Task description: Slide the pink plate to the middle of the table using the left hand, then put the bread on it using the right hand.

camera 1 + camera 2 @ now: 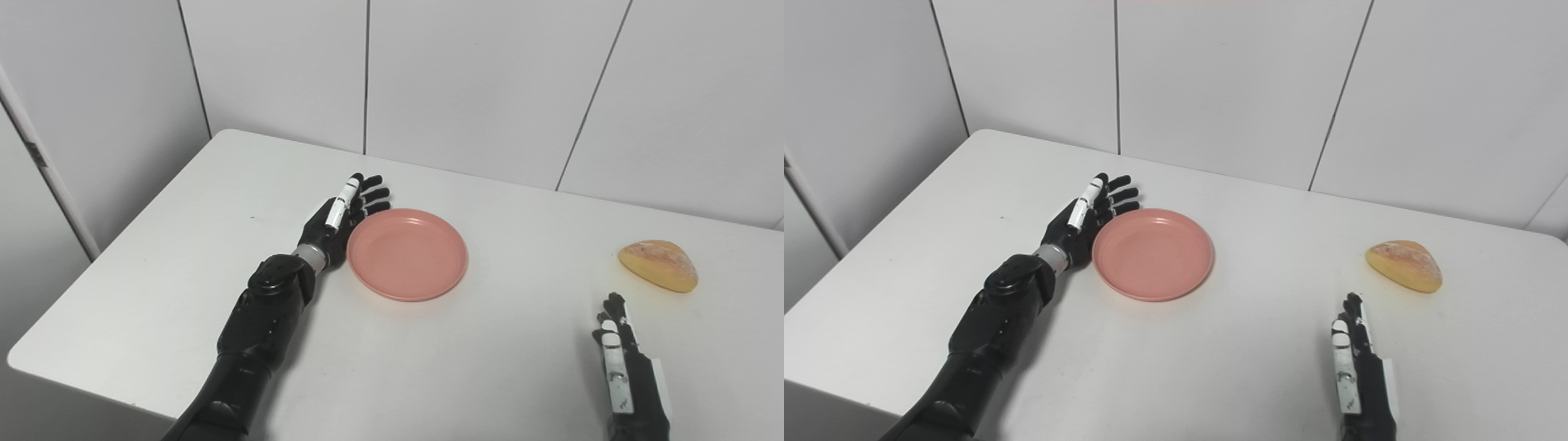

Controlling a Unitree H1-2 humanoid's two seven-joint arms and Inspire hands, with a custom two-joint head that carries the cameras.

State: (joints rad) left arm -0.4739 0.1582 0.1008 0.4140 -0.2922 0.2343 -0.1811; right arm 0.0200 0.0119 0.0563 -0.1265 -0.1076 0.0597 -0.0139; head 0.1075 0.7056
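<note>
The pink plate (407, 253) lies empty on the white table (184, 245), a little left of its middle. My left hand (343, 214) is open with fingers straight, its palm against the plate's left rim. The bread (658, 264), a golden roll, lies on the table at the right. My right hand (615, 331) is open and empty near the front right, a short way in front of the bread and not touching it. The plate (1151, 252), the bread (1404, 265), my left hand (1087, 211) and my right hand (1350, 334) show in the right eye view too.
White wall panels (490, 79) stand close behind the table's far edge. The table's left edge and front left corner (24, 355) are in view.
</note>
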